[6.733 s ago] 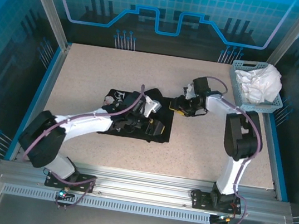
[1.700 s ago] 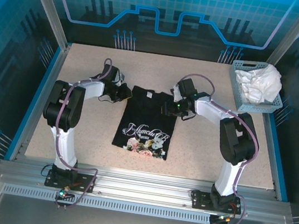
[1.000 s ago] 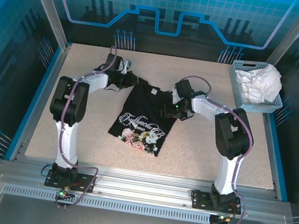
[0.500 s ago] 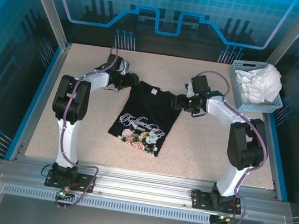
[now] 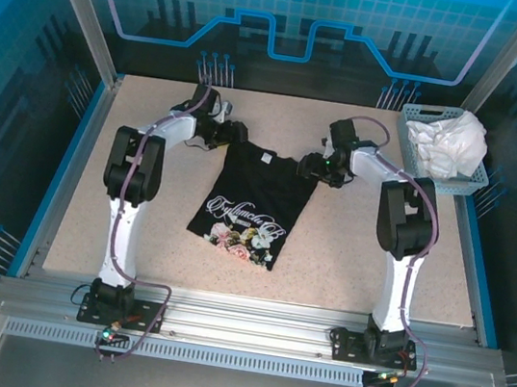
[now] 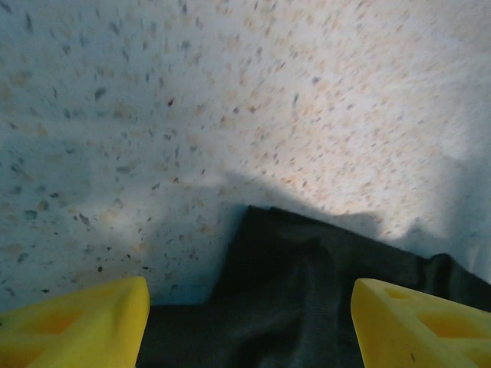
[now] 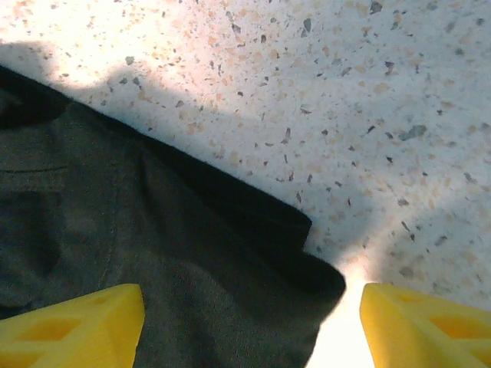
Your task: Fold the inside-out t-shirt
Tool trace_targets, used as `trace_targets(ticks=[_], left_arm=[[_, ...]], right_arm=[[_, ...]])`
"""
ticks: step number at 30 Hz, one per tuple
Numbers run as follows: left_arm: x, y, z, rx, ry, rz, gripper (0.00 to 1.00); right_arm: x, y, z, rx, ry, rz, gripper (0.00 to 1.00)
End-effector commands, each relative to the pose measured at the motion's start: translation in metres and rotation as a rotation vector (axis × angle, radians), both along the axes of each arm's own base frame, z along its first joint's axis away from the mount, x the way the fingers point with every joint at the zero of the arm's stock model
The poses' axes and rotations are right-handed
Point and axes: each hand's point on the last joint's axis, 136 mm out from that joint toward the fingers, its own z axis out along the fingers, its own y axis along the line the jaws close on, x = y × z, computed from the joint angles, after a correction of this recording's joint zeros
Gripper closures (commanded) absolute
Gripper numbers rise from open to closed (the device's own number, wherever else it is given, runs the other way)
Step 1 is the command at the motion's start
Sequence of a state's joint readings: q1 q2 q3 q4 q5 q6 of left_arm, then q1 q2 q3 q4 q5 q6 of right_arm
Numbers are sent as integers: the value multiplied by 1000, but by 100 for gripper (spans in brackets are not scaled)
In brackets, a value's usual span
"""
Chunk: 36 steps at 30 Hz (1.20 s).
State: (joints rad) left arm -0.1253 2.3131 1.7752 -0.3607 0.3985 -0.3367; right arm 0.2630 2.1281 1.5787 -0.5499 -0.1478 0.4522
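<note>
The black t-shirt (image 5: 257,193) lies spread flat on the speckled table (image 5: 143,186), collar toward the back and a white-and-floral graphic facing up near its hem. My left gripper (image 5: 236,135) sits low at the shirt's left shoulder. Its yellow fingers (image 6: 77,326) stand wide apart over the black sleeve cloth (image 6: 307,307), so my left gripper (image 6: 249,333) is open. My right gripper (image 5: 314,168) is at the right shoulder. It is open too (image 7: 249,330), and a folded sleeve corner (image 7: 192,261) lies between its fingers, untouched by either one.
A blue-grey basket (image 5: 411,148) holding a white garment (image 5: 453,140) stands at the back right corner. Bare speckled tabletop surrounds the shirt on the left, right and front. Metal frame rails (image 5: 251,309) border the table.
The shirt went from a bunched heap under the arms to lying flat, graphic up. In the last half second it stayed still while both grippers shifted slightly at its shoulders.
</note>
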Motion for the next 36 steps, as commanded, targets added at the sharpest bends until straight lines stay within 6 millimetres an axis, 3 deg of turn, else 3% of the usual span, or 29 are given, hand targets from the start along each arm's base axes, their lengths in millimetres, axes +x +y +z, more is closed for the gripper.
trace_targets(ticks=[1, 6, 14, 20, 22, 32, 36], left_arm=[[-18, -18, -14, -1, 93, -82, 29], [-27, -30, -26, -21, 169, -120, 31], [-43, -39, -33, -66, 221, -158, 39], [-44, -40, -37, -74, 234, -164, 53], [-44, -39, -36, -74, 234, -162, 58], [-48, -40, -38, -89, 248, -162, 80], [-44, -38, -30, -123, 227, -141, 90]], right_arm=[[-11, 7, -7, -8, 79, 22, 26], [-9, 14, -14, -18, 128, 50, 29], [-7, 29, -11, 10, 152, 95, 43], [-1, 35, -8, 36, 160, 106, 52], [-1, 36, -23, 34, 187, 105, 57], [8, 40, -29, 62, 184, 99, 73], [12, 42, -25, 94, 161, 108, 87]])
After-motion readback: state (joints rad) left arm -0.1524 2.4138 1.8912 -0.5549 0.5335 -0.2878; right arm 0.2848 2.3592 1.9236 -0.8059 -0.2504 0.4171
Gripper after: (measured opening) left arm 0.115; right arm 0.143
